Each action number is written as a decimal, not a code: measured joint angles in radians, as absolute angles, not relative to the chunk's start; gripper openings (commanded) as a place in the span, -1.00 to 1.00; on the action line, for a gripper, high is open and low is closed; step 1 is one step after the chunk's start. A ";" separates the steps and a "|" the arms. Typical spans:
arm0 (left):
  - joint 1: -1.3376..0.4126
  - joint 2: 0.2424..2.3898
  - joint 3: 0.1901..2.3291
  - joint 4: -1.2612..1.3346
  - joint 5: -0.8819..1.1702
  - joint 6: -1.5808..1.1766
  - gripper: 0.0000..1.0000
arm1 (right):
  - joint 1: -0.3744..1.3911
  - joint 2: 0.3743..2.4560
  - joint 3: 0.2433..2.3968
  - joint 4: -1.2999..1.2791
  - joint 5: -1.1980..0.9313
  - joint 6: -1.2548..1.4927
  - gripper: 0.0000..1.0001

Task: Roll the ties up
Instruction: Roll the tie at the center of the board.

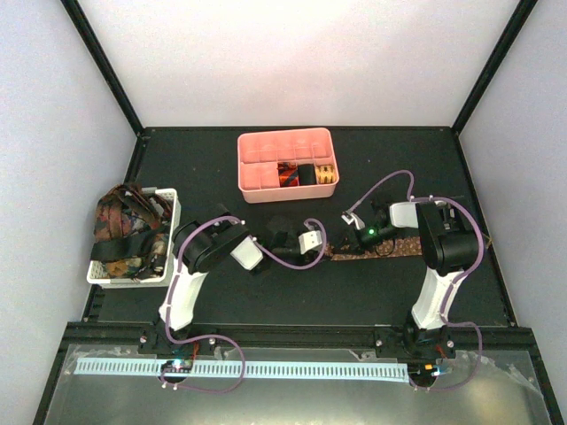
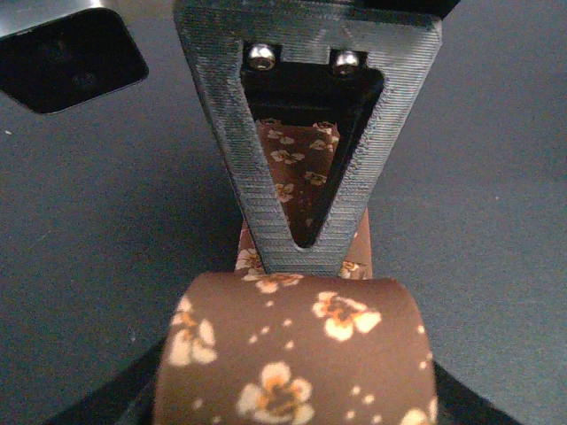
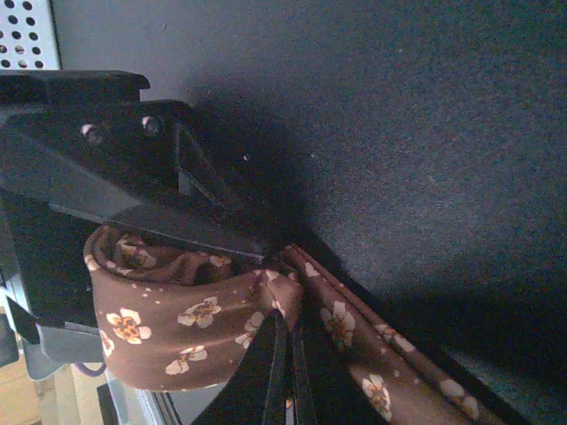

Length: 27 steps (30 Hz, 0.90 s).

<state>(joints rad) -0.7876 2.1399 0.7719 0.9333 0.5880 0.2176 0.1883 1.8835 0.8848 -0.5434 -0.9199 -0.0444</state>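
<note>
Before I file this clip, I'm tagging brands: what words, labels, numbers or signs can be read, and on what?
None can be read. The brown tie shows only a flower print; the pink tray and white basket show no lettering at this size.

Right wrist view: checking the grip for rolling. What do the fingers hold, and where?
The fingers pinch the brown floral tie where its band folds into a loop.

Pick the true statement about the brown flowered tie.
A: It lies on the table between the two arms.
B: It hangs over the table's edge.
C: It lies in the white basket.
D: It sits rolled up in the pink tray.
A: the brown tie lies along the dark table between the arms, outside both the basket and the tray.
</note>
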 measured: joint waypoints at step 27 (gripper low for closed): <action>-0.838 1.994 1.056 0.078 0.389 0.487 -0.43 | 0.142 1.820 0.980 -0.748 -0.985 -0.173 -0.08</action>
